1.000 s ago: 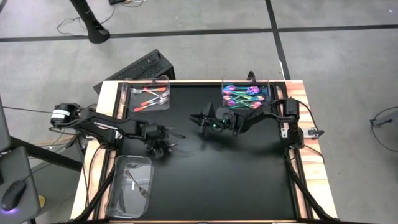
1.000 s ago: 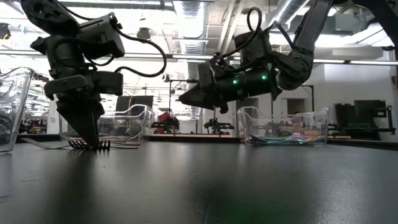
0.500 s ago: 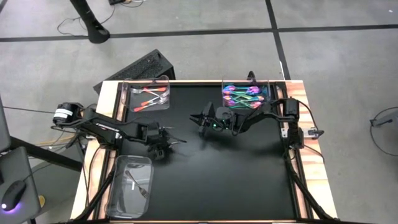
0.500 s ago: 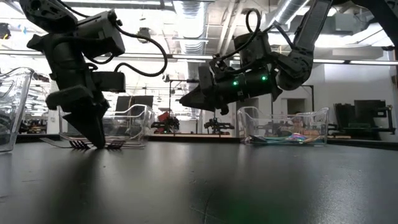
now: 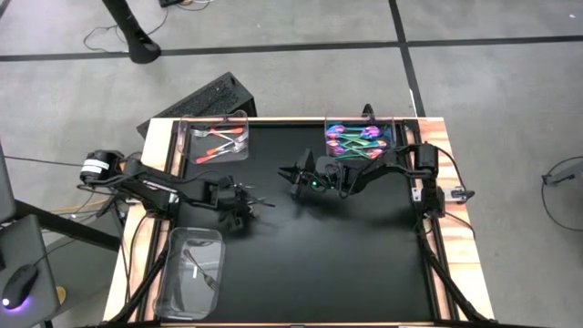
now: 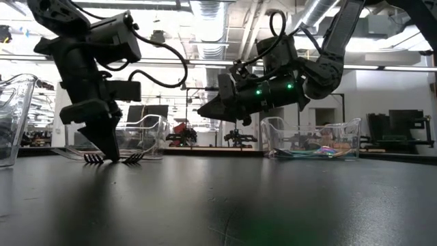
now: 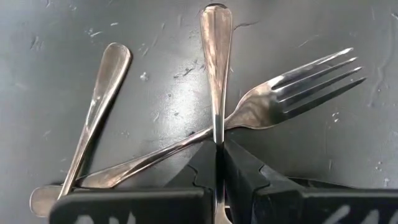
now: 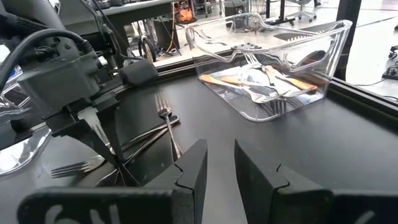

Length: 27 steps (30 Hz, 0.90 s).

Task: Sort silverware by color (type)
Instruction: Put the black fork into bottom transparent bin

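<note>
Three dark grey pieces of silverware lie crossed on the black table at mid left. One is a fork (image 7: 292,87) and one shows only a handle (image 7: 99,99). The third shows a slim handle (image 7: 215,56), and my left gripper (image 5: 239,208) stands over it, shut on it. My right gripper (image 5: 293,175) hovers open above the table's middle, with nothing between its fingers (image 8: 193,165). It points toward the left arm. My left gripper pinches the slim handle (image 7: 217,127) between its two fingertips, some way back from the handle's rounded free end (image 7: 215,12). The fingers (image 6: 109,147) come from above, slanting down. The handle lies low, across the fork's neck; the gripper hides its other end.
A clear tray (image 5: 217,138) with coppery silverware stands at the far left. Another clear tray (image 5: 358,138) with iridescent pieces is at the far right. A third clear tray (image 5: 193,271), holding dark pieces, sits at the near left corner.
My left gripper has shifted a little toward the table's right and far edge, turned somewhat, and shut on the slim handle. The dark forks under it have been nudged apart, so their tines now show on both sides of the fingers.
</note>
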Each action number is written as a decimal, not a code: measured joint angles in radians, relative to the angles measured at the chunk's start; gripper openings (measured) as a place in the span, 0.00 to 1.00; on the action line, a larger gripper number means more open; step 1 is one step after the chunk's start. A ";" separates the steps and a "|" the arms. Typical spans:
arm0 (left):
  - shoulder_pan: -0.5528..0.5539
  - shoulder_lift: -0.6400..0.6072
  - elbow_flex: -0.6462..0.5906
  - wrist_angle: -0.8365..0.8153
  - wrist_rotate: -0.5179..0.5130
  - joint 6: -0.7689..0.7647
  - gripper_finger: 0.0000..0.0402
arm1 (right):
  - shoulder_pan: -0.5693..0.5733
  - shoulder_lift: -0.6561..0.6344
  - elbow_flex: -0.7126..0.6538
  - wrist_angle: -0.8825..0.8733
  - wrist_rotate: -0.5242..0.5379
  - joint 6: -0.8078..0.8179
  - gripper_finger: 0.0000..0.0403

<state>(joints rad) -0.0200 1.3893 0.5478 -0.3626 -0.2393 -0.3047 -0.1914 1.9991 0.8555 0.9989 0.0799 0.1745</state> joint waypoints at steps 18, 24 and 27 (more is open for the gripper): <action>0.000 -0.002 0.213 -0.505 -0.241 -0.254 0.01 | 0.001 0.000 0.000 -0.004 -0.001 -0.002 0.26; -0.015 -0.056 0.243 -0.688 -0.245 -0.406 0.01 | 0.002 0.000 0.000 -0.004 -0.002 -0.001 0.26; -0.043 -0.135 0.254 -0.765 -0.241 -0.513 0.01 | 0.005 0.000 0.000 -0.004 -0.002 0.001 0.26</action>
<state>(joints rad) -0.0633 1.2545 0.8023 -1.1278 -0.4807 -0.8177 -0.1866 1.9991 0.8551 0.9947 0.0776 0.1753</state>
